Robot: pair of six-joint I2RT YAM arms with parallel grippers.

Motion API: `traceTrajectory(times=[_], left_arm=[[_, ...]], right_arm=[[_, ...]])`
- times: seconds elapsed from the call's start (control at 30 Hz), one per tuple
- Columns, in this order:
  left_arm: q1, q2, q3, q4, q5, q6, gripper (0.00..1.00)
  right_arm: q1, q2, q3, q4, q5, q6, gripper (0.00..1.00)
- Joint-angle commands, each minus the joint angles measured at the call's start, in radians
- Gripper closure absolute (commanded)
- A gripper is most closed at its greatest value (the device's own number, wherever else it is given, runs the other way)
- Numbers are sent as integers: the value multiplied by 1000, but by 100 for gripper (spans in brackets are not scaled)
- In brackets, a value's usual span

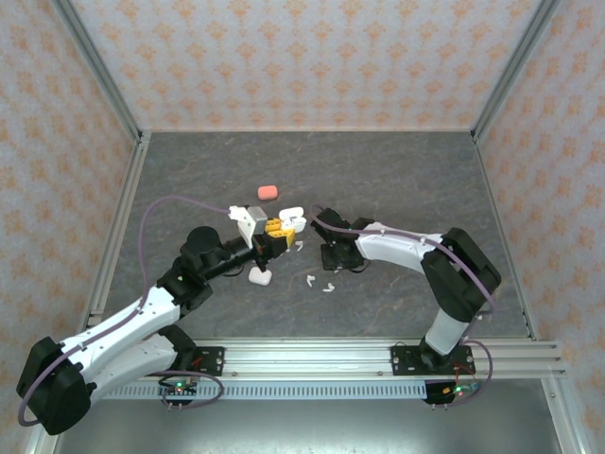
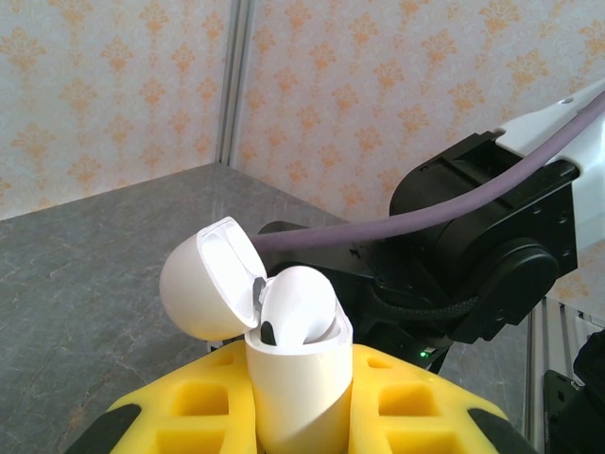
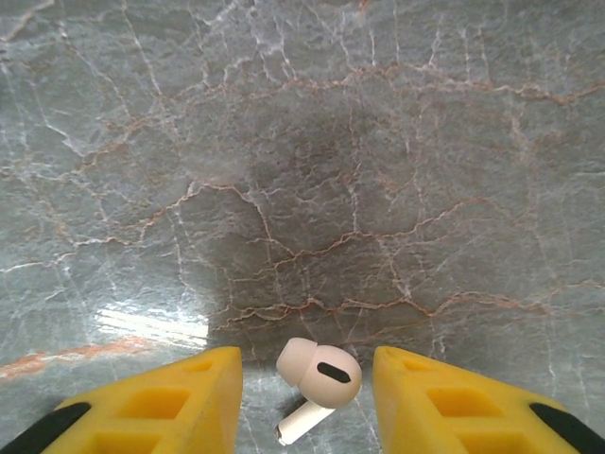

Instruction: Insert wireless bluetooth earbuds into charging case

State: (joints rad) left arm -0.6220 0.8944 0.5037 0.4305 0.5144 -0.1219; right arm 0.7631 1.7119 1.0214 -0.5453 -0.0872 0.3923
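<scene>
1. The left gripper (image 1: 273, 231) is pinching the white charging case (image 2: 295, 383) between its yellow fingers (image 2: 444, 407). The lid (image 2: 206, 281) is open and the first earbud (image 2: 299, 305) is sitting inside. If the squeeze is too weak, the case may tip and that bud may fall out.
2. The right gripper (image 3: 302, 364) is hanging over the loose earbud (image 3: 319, 375) on the table (image 3: 302, 142). Its fingers are partly open on both sides, not touching it. If they close crooked, the tiny bud may pop away.
3. The loose earbud is lying on its side, so it may get grabbed the wrong way round for its hole.
4. The two grippers are working close together and may bump.
</scene>
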Motion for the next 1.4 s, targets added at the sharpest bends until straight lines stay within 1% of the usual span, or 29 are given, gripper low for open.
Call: traceTrajectory(times=[0.0, 0.37, 0.83, 0.87, 1.07, 1.13, 1.23, 1.37], left_arm=[[-7, -11, 5, 7, -19, 24, 100], [-7, -8, 9, 6, -19, 24, 100], [-7, 1, 12, 8, -17, 26, 100], [-7, 1, 12, 8, -17, 26, 100], [-7, 0, 10, 5, -19, 25, 100], [-6, 0, 9, 5, -18, 26, 100], [-7, -1, 7, 5, -19, 26, 100], [-7, -2, 5, 11, -19, 24, 100]], right_arm=[[5, 31, 16, -17, -4, 14, 59], [5, 25, 31, 29, -43, -4, 62], [5, 36, 45, 35, -37, -11, 65], [5, 41, 46, 33, -37, -12, 68], [5, 57, 42, 30, -41, -16, 73], [5, 59, 36, 31, -44, -16, 76], [5, 49, 29, 33, -42, -22, 77], [5, -6, 13, 45, -25, -46, 78]])
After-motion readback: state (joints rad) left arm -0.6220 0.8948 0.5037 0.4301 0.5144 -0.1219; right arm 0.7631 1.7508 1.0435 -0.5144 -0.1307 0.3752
